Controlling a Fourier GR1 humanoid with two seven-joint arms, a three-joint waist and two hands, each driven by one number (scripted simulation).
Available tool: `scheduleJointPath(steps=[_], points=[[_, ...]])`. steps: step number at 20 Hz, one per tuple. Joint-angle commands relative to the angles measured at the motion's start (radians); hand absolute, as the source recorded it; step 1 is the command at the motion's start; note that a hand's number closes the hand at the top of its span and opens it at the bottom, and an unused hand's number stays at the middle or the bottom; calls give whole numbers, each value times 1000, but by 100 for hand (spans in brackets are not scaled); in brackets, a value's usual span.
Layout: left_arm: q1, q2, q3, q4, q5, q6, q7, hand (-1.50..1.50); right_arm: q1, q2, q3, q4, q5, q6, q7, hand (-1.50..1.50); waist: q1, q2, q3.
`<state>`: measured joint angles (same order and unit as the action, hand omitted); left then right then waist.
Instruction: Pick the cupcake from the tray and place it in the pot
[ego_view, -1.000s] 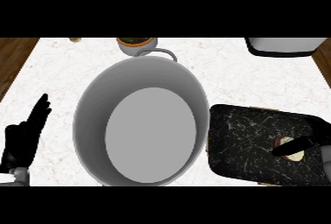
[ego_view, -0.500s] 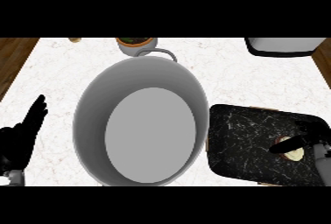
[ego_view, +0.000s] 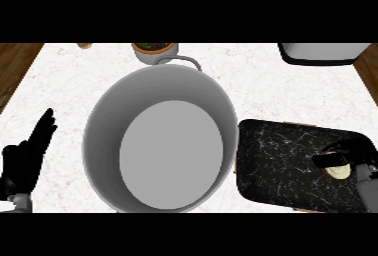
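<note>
Head view shows the right hand (ego_view: 353, 152) at the right edge, fingers curled down over the cupcake (ego_view: 339, 171), of which only a pale sliver shows beneath them. Whether they pinch it yet I cannot tell. It probably handles as light, soft and easily crushed, so the firmer base is the place to grip. It sits on the dark tray (ego_view: 284, 165), just beside the empty grey pot (ego_view: 159, 145). Far left on the surface (ego_view: 258, 85), the left hand (ego_view: 26, 160) rests open.
</note>
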<state>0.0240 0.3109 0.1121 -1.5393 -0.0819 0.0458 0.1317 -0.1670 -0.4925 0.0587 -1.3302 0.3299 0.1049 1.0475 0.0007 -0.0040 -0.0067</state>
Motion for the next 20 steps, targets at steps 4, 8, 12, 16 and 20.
scheduleJointPath(steps=[4,8,12,16,20], points=[[6,-15,31,-15,-11,-10,-1,0,-1,40,-7,-52,38,52,115,150,1,3,7],[-39,-13,-35,7,-17,-45,-12,0,-97,225,452,-248,160,122,-126,150,110,0,2],[-66,-30,-78,11,-23,-65,-5,0,-239,358,718,-304,268,173,-159,150,184,-7,-3],[-76,-34,-63,44,-28,-47,5,0,-384,485,924,-316,448,137,-60,150,116,-14,-2],[-14,20,6,54,12,-85,-32,0,-476,487,1017,-401,580,60,67,150,71,-25,1]])
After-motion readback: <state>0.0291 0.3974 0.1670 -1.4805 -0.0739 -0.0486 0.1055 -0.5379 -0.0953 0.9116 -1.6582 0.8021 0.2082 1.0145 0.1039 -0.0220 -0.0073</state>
